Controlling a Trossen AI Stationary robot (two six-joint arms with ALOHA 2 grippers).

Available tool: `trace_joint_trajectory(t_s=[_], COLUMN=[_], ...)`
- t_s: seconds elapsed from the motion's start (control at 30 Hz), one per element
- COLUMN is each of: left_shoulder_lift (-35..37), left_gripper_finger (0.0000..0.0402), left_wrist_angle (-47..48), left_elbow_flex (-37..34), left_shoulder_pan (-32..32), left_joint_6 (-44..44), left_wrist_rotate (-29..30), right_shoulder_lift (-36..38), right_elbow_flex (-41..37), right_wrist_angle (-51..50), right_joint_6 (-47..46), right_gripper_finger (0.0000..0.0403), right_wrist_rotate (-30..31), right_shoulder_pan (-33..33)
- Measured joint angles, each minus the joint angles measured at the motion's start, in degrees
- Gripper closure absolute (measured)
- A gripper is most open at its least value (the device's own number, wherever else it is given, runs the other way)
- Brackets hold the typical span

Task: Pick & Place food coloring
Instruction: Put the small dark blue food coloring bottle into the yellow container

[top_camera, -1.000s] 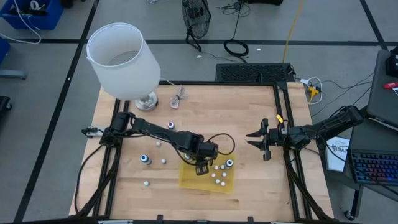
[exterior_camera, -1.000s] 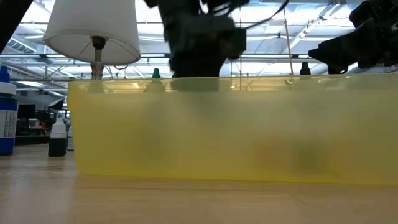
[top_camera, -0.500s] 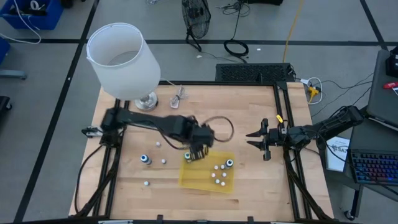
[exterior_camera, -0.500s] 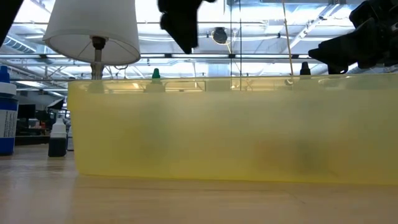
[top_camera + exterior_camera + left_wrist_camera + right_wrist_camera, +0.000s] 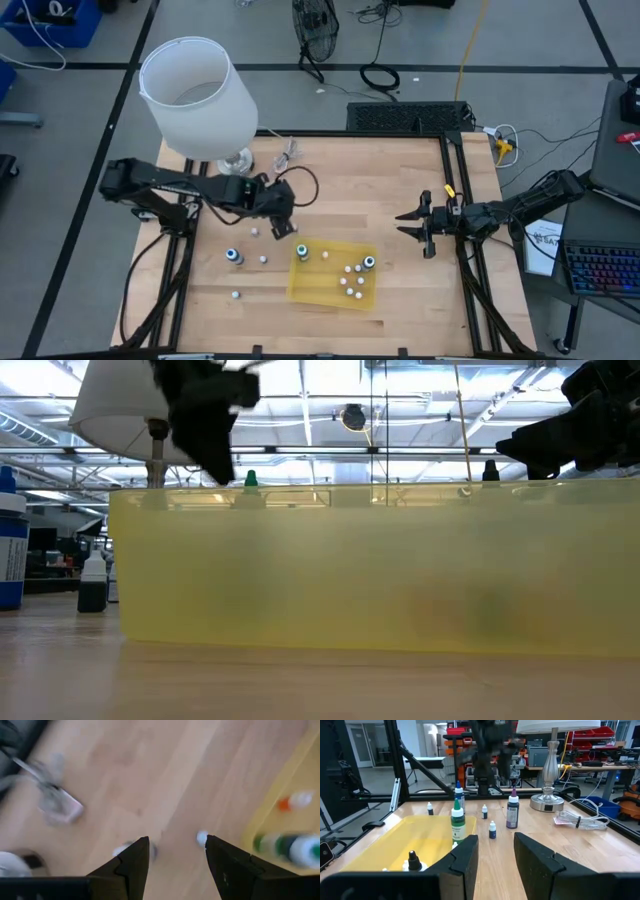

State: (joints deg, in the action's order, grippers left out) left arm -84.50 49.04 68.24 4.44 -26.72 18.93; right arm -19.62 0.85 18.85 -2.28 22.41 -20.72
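Low view: the yellow tray (image 5: 370, 570) is filling the foreground, with a green-capped food coloring bottle (image 5: 250, 479) peeking over its rim. High view: several bottles are sitting in that tray (image 5: 318, 287), while others are lying on the table (image 5: 400, 180) beside it, near the left gripper (image 5: 278, 226). Left gripper is hovering above bare wood, fingers (image 5: 132, 865) spread and gripping nothing. Right gripper (image 5: 414, 226) is waiting beyond the tray, fingers parted, empty. A lamp (image 5: 198, 98) is standing farthest back.

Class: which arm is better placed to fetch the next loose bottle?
Left. The left gripper hangs open beside a small bottle outside the yellow tray; the right gripper waits beyond the tray.
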Motion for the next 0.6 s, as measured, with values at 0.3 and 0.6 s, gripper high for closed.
trace_joint_trajectory(t_s=[0.3,0.6], left_shoulder_lift=[1.04,1.1], left_gripper_finger=[0.0204,0.0204], left_wrist_angle=[-12.3,-21.63], left_elbow_flex=[-12.55,-14.46], left_shoulder_pan=[-1.27,-1.6], left_joint_6=[12.21,20.81], left_wrist_rotate=[-1.1,-3.46], right_shoulder_lift=[-0.02,-0.02], right_elbow_flex=[0.02,0.02], right_wrist_angle=[0.0,0.0], right_joint_6=[0.0,0.0], right_gripper_finger=[0.0289,0.0289], right_wrist_rotate=[0.0,0.0], right_shoulder_pan=[0.01,0.01])
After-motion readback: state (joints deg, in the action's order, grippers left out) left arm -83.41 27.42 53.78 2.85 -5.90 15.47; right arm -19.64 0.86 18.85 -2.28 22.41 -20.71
